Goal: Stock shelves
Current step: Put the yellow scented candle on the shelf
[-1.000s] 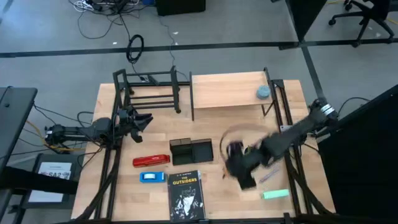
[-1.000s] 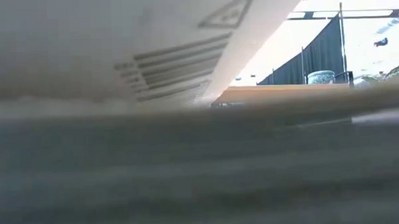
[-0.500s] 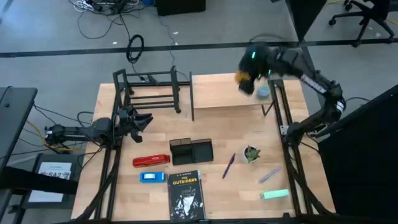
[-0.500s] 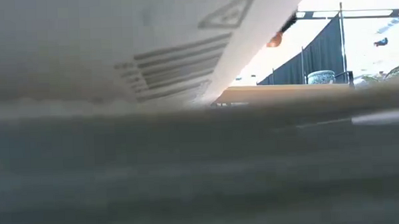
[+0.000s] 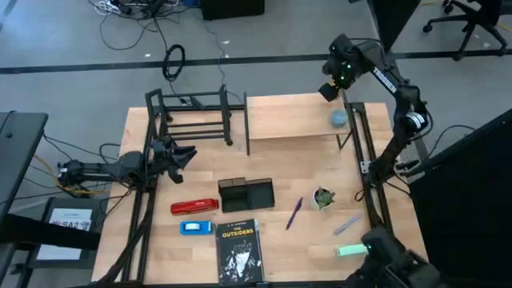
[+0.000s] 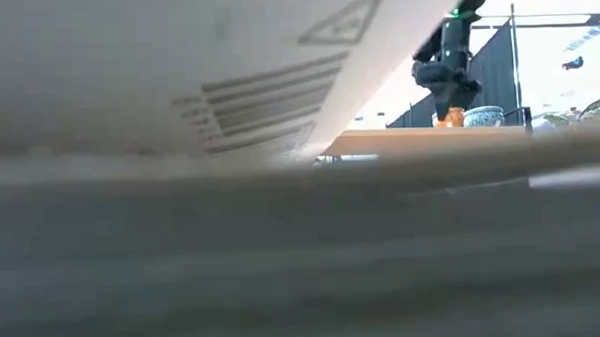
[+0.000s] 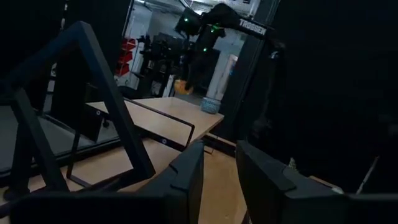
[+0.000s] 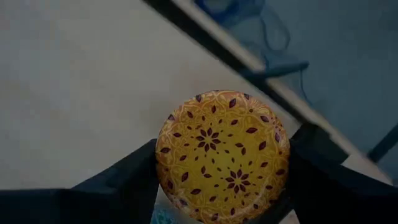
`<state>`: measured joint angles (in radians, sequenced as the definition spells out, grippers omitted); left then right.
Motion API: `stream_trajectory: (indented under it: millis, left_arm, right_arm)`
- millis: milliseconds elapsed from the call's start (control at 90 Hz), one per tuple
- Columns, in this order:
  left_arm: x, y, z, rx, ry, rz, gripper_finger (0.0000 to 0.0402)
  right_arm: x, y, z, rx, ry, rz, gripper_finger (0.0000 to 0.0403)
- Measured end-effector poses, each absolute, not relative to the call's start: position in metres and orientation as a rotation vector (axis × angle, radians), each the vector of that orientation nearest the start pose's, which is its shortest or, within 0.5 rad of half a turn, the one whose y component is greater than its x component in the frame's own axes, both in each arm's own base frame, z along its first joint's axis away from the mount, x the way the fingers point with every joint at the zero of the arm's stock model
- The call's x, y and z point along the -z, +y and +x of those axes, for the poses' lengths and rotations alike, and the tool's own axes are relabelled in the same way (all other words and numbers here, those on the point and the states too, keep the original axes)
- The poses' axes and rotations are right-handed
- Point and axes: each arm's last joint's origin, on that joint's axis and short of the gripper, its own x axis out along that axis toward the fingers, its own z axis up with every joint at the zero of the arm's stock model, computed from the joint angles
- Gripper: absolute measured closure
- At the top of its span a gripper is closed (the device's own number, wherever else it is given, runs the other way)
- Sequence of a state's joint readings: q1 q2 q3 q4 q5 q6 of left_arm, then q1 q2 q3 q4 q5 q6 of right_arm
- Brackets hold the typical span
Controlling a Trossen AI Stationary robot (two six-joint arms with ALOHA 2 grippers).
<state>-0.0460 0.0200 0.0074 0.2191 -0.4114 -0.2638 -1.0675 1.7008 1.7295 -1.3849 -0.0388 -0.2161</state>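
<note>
Right tool (image 5: 329, 90) upper right of frame, clamped on orange patterned bowl (image 8: 222, 157) — above wood-top shelf (image 5: 292, 117), near blue bowl (image 5: 339, 118). Left tool (image 5: 186, 153) open, mid-left — beside black rack (image 5: 192, 116).

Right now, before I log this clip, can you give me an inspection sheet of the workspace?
Surface: light wooden table, partly occupied.
Job's things: black tube-frame rack at the back left; wooden-top shelf at the back right, with a blue bowl on it.
Clutter: mesh tray, red stapler, book, pen, small potted plant, green eraser.
Grippers: right gripper above the wooden shelf's back right corner, shut on an orange patterned bowl; left gripper waits open in front of the rack.
Cables: cords on the floor behind the table.
Surroundings: office chair at the far right.
</note>
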Motion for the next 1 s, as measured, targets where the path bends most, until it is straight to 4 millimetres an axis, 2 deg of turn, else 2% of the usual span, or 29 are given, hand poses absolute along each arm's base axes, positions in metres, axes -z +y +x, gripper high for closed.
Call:
stream_trajectory:
  millis: [233,644,1000]
  left_arm:
    - [-0.185,0.007,0.095,-0.336,-0.248,-0.308,0.0326]
    - [-0.185,0.007,0.095,-0.336,-0.248,-0.309,0.0326]
    - [-0.185,0.007,0.095,-0.336,-0.248,-0.309,0.0326]
  right_arm:
    - [-0.337,-0.273,0.153,0.701,1.316,0.584,0.0139]
    - [-0.322,-0.268,0.158,0.688,1.392,0.568,0.0129]
    - [-0.321,-0.267,0.158,0.669,1.398,0.563,0.0076]
